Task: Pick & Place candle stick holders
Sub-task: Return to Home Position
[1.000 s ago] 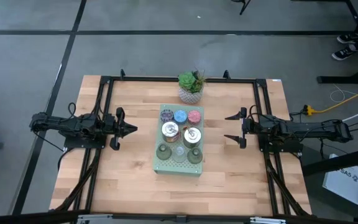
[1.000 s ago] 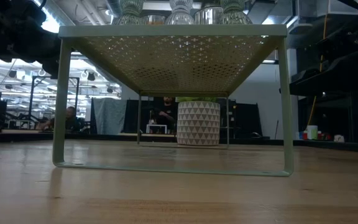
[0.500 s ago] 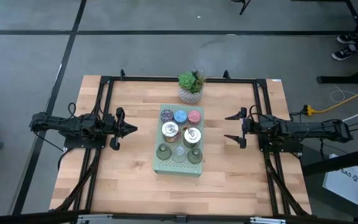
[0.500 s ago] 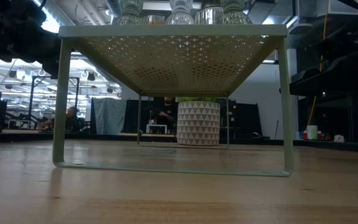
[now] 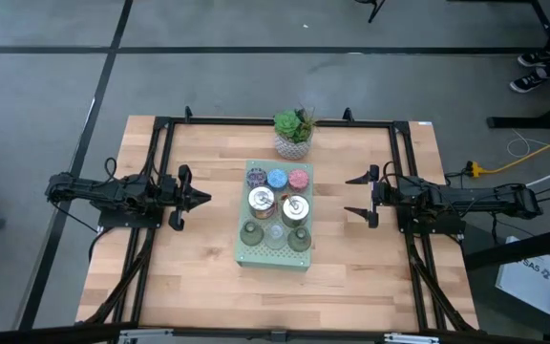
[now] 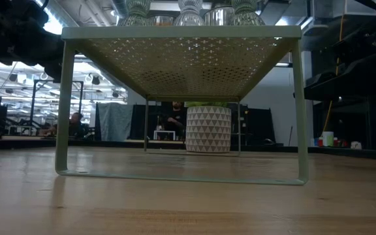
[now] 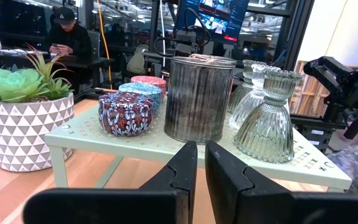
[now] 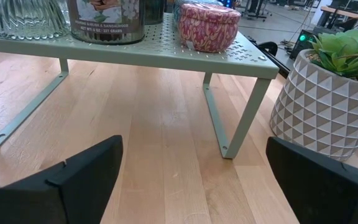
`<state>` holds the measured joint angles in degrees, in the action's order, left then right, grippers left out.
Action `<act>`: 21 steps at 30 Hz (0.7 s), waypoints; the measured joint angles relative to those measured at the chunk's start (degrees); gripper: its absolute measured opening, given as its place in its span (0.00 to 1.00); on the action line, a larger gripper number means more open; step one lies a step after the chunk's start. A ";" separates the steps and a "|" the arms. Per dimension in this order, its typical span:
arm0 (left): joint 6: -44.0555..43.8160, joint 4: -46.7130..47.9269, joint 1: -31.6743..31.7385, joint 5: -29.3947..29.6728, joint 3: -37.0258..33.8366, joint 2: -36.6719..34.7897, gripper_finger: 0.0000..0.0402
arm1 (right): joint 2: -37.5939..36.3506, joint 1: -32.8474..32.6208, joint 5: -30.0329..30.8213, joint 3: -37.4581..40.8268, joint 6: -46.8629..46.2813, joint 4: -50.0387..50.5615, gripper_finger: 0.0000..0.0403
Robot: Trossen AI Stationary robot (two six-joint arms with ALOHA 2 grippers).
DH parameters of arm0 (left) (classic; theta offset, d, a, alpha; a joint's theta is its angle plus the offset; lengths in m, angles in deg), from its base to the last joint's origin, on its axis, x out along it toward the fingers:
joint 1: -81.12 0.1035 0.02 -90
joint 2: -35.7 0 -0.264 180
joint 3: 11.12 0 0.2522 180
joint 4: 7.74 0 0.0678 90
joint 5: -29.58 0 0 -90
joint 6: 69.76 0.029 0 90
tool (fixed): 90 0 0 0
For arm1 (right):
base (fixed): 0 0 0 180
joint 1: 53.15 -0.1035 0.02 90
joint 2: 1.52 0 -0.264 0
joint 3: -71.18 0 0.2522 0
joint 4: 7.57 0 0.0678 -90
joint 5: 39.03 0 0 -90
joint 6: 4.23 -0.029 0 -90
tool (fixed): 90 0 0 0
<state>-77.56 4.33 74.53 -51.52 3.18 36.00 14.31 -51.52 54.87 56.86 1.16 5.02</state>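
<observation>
1. No change since a second ago: left gripper (image 5: pixel 199 199) pinched together, right gripper (image 5: pixel 351 195) spread apart, both empty.
2. All candle stick holders (image 5: pixel 262 200) sit on the shelf (image 5: pixel 273 259) between them, clear of both; job looks done.

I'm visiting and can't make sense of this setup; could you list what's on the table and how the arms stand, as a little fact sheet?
Shelf: pale green rack, middle of the wooden table
Far row on rack: purple tin, blue tin, pink tin
Middle row: two silver-lidded jars
Near row: three glass holders
Plant: succulent in white pot, beyond the rack
Left gripper: shut, empty, left of rack
Right gripper: open, empty, right of rack
</observation>
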 joint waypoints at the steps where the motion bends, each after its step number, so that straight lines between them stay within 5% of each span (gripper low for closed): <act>1: 0.01 0.00 0.00 0.00 0.00 0.00 0.07 | 0.00 0.01 0.00 0.01 0.00 -0.02 0.99; 21: 0.01 0.00 0.02 0.02 0.00 0.00 0.07 | -0.02 0.01 0.00 -0.01 0.00 0.01 0.99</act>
<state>-77.55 4.33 74.55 -51.49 3.18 36.00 14.29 -51.51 54.87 56.85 1.16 5.02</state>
